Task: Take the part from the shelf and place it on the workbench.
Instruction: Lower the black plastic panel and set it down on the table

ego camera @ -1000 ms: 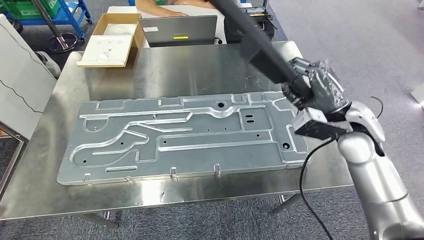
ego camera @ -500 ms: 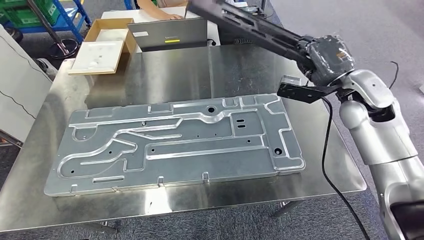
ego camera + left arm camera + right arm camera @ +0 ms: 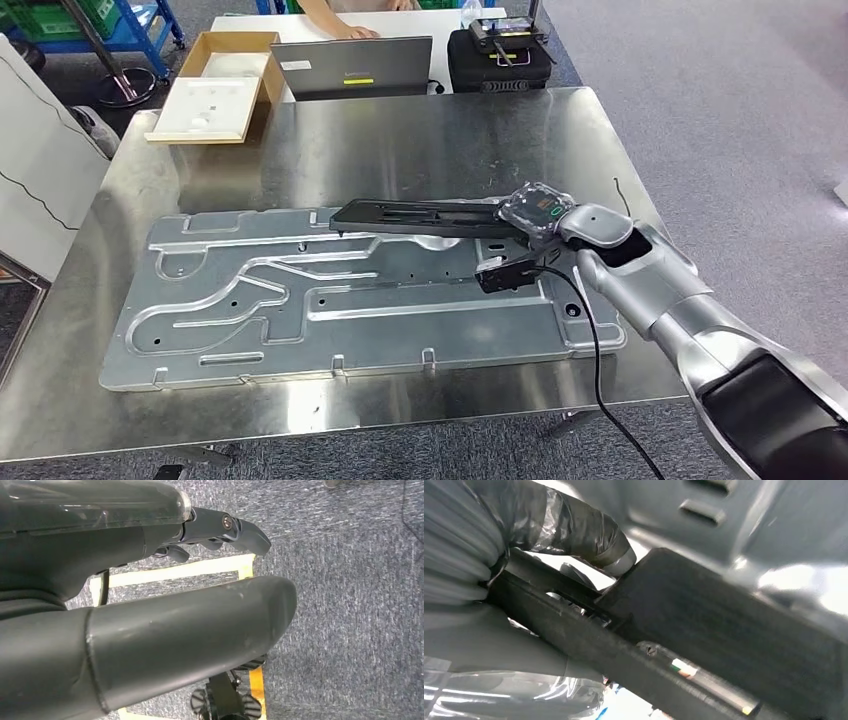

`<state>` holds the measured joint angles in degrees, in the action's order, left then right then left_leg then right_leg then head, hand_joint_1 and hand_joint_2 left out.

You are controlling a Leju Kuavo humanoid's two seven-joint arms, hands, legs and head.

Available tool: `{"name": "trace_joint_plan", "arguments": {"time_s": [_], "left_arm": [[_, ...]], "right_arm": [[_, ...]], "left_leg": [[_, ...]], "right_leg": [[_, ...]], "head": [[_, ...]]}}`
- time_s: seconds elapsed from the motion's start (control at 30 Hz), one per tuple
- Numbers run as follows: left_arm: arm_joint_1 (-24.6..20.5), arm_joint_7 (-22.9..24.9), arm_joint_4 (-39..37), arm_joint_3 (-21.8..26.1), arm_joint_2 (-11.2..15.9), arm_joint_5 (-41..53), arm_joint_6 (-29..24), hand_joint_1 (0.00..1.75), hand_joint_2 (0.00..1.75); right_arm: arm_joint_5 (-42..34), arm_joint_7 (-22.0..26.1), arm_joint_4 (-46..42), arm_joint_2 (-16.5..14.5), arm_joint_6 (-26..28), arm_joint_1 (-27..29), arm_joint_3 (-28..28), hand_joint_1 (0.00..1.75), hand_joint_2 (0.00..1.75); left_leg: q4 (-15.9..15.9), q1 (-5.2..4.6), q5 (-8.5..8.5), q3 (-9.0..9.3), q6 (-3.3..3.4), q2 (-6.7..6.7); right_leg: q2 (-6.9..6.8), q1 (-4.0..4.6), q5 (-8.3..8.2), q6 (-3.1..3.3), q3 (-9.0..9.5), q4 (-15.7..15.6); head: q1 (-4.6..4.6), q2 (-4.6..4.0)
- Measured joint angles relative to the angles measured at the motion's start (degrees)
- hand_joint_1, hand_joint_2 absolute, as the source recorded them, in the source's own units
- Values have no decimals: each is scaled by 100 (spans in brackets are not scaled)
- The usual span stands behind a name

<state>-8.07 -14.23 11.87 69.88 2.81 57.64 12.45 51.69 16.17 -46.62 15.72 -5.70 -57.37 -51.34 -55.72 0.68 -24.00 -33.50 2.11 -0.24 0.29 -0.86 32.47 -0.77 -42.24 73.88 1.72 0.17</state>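
A long flat black part [image 3: 420,215] lies level just over the upper middle of a large stamped grey metal panel [image 3: 300,300] on the steel workbench [image 3: 400,130]. My right hand [image 3: 535,215] grips the part at its right end. Whether the part touches the panel I cannot tell. In the right wrist view the dark fingers [image 3: 569,525] wrap the black part [image 3: 724,645], with the grey panel [image 3: 774,510] close behind it. In the left wrist view my left hand [image 3: 150,605] hangs over carpeted floor, holding nothing, thumb and fingers apart.
At the far side of the workbench are a laptop [image 3: 350,65], a cardboard box with a white insert [image 3: 215,85] and a black case [image 3: 495,45]. A person's arm [image 3: 335,15] rests behind the laptop. A black cable [image 3: 600,380] trails from my right wrist.
My right arm has swung down and the black part has gone from slanting up and away to lying level over the panel. The view shifted slightly.
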Motion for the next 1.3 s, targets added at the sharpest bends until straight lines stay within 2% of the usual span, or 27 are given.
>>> {"name": "trace_joint_plan", "arguments": {"time_s": [0.03,0.07,0.13,0.17,0.2,0.3,0.37,0.43,0.47,0.5,0.53,0.57,0.63,0.67,0.7,0.77,0.83,0.9,0.97,1.0,1.03,1.07,1.1,1.17,1.23,1.3], "left_arm": [[4,-2,0,-3,-2,1,1,0,0],[7,-2,0,-4,-5,2,1,0,0],[-2,-2,0,-7,-11,4,-3,0,0],[-12,1,0,-9,-15,4,-10,0,0],[-20,3,0,-10,-17,4,-20,0,0],[-28,18,0,-23,-34,2,-52,0,0],[-40,12,0,-39,-47,-3,-66,0,87],[-63,-13,0,-50,-52,-10,-86,0,175],[-73,-25,0,-51,-53,-15,-109,0,175],[-79,-33,0,-52,-54,-19,-137,0,175],[-79,-42,0,-54,-56,-24,-165,0,175],[-77,-51,0,-56,-57,-27,-191,0,175],[-75,-79,0,-62,-56,-42,-234,0,175],[-79,-90,0,-66,-54,-53,-254,0,175],[-84,-98,0,-69,-52,-64,-273,0,175],[-87,-104,0,-80,-50,-79,-296,0,87],[-86,-106,0,-96,-50,-84,-303,0,0],[-90,-104,0,-113,-55,-83,-303,0,0],[-89,-98,0,-127,-64,-79,-302,0,0],[-84,-96,0,-133,-69,-77,-302,0,0],[-77,-98,0,-137,-76,-78,-299,0,0],[-67,-110,0,-141,-84,-80,-290,0,0],[-56,-130,0,-144,-92,-83,-274,0,0],[-40,-186,0,-150,-104,-95,-221,0,0],[-32,-239,0,-154,-109,-105,-161,0,0],[-19,-302,0,-160,-114,-108,-98,0,0]], "right_arm": [[-38,16,77,-52,20,-2,-70,171,175],[-87,40,137,-98,64,-4,-116,171,175],[-207,96,214,-184,226,17,-178,171,175],[-276,123,233,-233,331,45,-201,171,175],[-348,139,239,-288,453,90,-216,171,175],[-502,51,139,-478,736,262,-227,171,175],[-548,-99,-2,-649,730,351,-228,86,87],[-568,-216,-131,-834,626,456,-236,0,0],[-573,-247,-177,-909,584,527,-244,0,0],[-576,-261,-216,-965,562,602,-255,0,0],[-579,-272,-249,-1001,557,667,-265,0,0],[-584,-274,-283,-1024,558,713,-271,0,0],[-611,-275,-352,-1041,572,754,-276,0,0],[-628,-274,-383,-1044,586,764,-276,0,0],[-643,-273,-410,-1045,601,777,-277,0,0],[-658,-273,-459,-1045,629,802,-277,0,0],[-663,-270,-509,-1042,649,822,-276,0,0],[-663,-272,-541,-1039,680,834,-276,0,0],[-651,-305,-584,-1033,780,876,-276,0,0],[-644,-333,-627,-1026,864,919,-272,0,0],[-640,-358,-685,-1012,968,972,-260,0,0],[-647,-373,-767,-995,1081,1026,-230,0,0],[-673,-378,-865,-974,1187,1074,-179,0,0],[-806,-355,-1143,-919,1375,1173,-3,0,0],[-1088,-270,-1487,-858,1490,1314,227,0,0],[-1650,-35,-1875,-809,1535,1548,494,0,0]], "left_leg": [[-5,5,-16,19,-12,-2],[-13,13,-38,48,-34,-3],[-29,30,-98,115,-100,-1],[-42,33,-123,132,-135,0],[-39,32,-135,143,-172,3],[12,47,-151,173,-270,25],[-189,63,-315,109,-325,33],[-866,67,-657,-202,-363,30],[-1284,66,-812,-419,-375,30],[-1597,65,-888,-598,-380,29],[-1706,64,-848,-686,-375,29],[-1589,63,-696,-664,-360,29],[-810,51,-224,-333,-296,29],[-438,34,-61,-160,-262,27],[-173,17,14,-35,-231,25],[-40,-11,-15,25,-198,19],[16,8,-9,47,-156,20],[75,35,19,83,-110,25],[76,35,19,90,-84,28],[67,32,14,87,-75,29],[59,30,7,88,-70,27],[47,30,-1,88,-70,23],[29,30,-15,90,-77,17],[-26,22,-56,80,-118,2],[-66,9,-82,52,-175,-9],[-54,15,-63,53,-230,-14]], "right_leg": [[-2,-20,-65,-18,-52,51],[-7,-38,-237,-32,17,-133],[-20,-60,-665,-49,386,-914],[-23,-53,-789,-43,552,-1268],[-20,-39,-843,-26,658,-1496],[8,-2,-831,82,727,-1643],[21,-15,-836,170,770,-1693],[29,-14,-835,223,808,-1731],[32,-5,-832,237,818,-1739],[34,6,-825,247,826,-1741],[34,16,-813,255,831,-1734],[35,25,-797,262,843,-1724],[45,37,-757,257,890,-1713],[56,47,-739,245,907,-1708],[69,54,-727,224,909,-1701],[86,58,-725,171,885,-1693],[81,59,-699,105,881,-1676],[54,58,-482,48,756,-1369],[32,46,-118,19,415,-650],[30,41,2,10,246,-310],[28,35,18,3,151,-129],[26,25,-74,0,157,-157],[21,14,-250,2,265,-393],[8,10,-606,29,604,-1116],[5,32,-717,70,789,-1539],[8,51,-715,119,814,-1613]], "head": [[0,0],[1,0],[0,0],[0,0],[2,0],[7,0],[6,0],[6,0],[7,0],[7,0],[7,0],[7,0],[7,0],[7,0],[7,0],[6,0],[6,0],[5,0],[4,0],[4,0],[4,0],[3,0],[3,0],[3,0],[5,0],[5,0]]}}
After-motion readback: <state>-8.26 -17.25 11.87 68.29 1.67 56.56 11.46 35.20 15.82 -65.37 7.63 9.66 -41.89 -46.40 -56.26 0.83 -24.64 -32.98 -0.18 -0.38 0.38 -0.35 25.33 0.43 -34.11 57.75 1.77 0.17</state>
